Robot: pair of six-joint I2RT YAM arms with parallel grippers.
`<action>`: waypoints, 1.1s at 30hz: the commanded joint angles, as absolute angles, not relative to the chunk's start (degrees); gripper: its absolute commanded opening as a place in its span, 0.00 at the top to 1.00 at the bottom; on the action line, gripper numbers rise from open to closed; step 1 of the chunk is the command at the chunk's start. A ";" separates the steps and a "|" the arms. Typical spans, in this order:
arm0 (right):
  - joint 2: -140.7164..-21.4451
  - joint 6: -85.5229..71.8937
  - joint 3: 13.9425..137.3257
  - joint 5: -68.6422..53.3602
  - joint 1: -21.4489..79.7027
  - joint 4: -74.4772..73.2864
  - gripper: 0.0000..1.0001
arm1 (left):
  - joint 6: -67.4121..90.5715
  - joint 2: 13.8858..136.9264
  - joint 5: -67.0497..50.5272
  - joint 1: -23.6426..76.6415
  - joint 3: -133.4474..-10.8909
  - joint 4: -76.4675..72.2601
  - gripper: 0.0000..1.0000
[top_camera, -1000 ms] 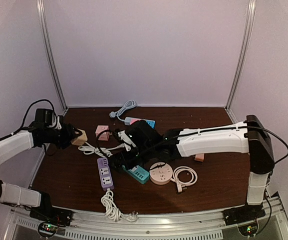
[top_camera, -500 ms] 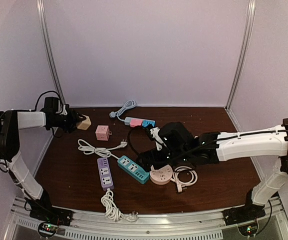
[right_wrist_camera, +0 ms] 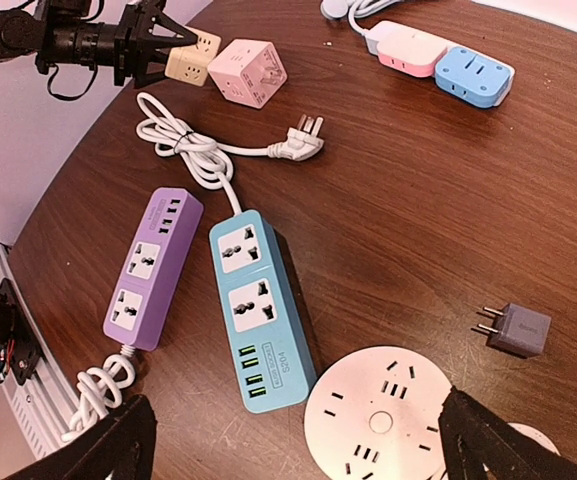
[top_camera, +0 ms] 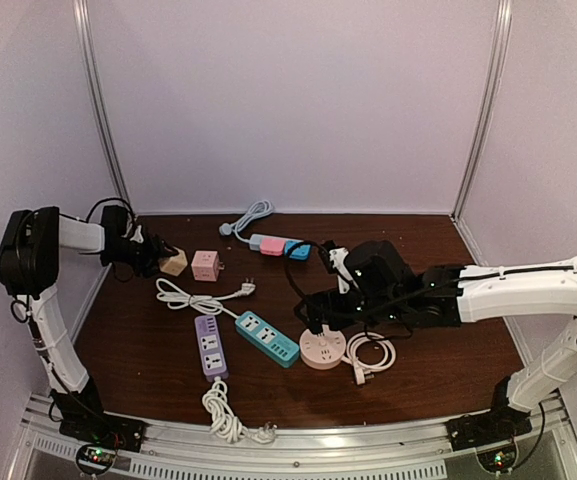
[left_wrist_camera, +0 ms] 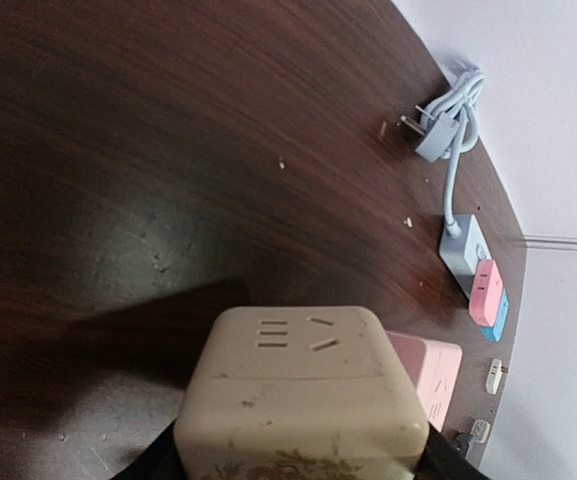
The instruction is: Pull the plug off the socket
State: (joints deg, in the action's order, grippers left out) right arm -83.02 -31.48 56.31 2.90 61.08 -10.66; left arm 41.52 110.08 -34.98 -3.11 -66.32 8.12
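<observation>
Left gripper (top_camera: 158, 260) swings its clamped beige plastic cube socket (left_wrist_camera: 303, 385) clear as right gripper (top_camera: 315, 320), wide open and empty, holds still, the unplugging apparently done.

You're working on a table (left_wrist_camera: 118, 120) of dark wood grain with a soft sheen, flecked with dust toward its far edge. The beige cube socket (left_wrist_camera: 303, 385) looks like matt plastic, smudged and scuffed. The teal power strip (right_wrist_camera: 258, 310) and purple power strip (right_wrist_camera: 151, 265) are smooth plastic. The grey adapter (right_wrist_camera: 518, 330) has shiny metal pins.
</observation>
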 commanded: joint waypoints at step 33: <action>-83.06 -31.73 55.28 5.19 60.55 -10.30 0.00 | 34.88 110.08 -25.81 -3.37 -70.02 20.15 0.16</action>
State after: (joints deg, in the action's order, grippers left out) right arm -83.37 -31.70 55.88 3.51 60.97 -10.13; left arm 36.80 111.94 -29.91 -3.11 -69.14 16.88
